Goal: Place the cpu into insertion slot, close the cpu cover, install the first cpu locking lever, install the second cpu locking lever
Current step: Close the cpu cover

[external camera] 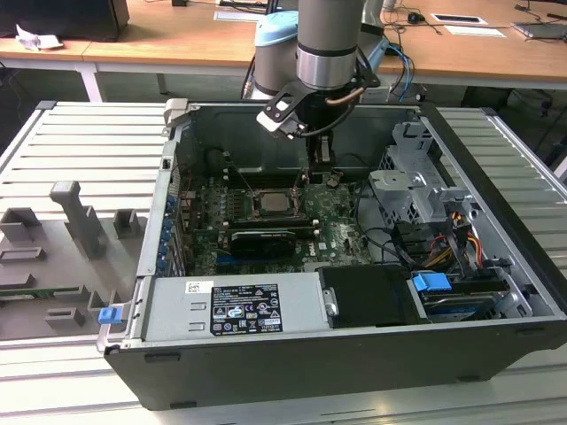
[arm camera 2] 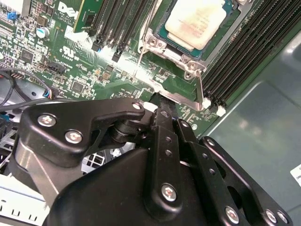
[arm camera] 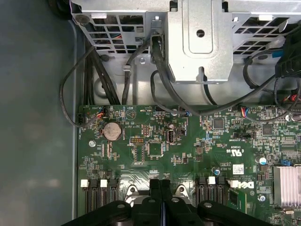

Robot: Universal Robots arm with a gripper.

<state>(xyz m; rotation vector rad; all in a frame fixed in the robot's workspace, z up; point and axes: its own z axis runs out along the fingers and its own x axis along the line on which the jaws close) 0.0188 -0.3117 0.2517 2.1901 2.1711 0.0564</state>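
The cpu (arm camera 2: 197,21) lies flat in its socket on the green motherboard, pale silver top up, and it sits mid-board (external camera: 270,203) in the exterior view. The cpu cover (arm camera 2: 188,59) stands raised beside it as a grey metal frame. Two thin locking levers (arm camera 2: 139,61) (arm camera 2: 200,89) stand up from the socket's sides. My gripper (arm camera 2: 162,100) is shut, with nothing seen between the black fingers. Its tips are at the socket's edge, by the metal bar between the levers. The tips show pressed together (arm camera: 160,184), and the gripper hangs inside the case (external camera: 321,175) to the exterior view's right of the cpu.
Black memory slots (arm camera 2: 249,52) flank the socket. A metal drive cage (arm camera: 197,42) with black cables (arm camera: 108,80) stands beyond the board. A power supply (external camera: 235,305) lies along the case's near wall. Grey fixtures (external camera: 84,217) stand on the slatted table at the exterior view's left.
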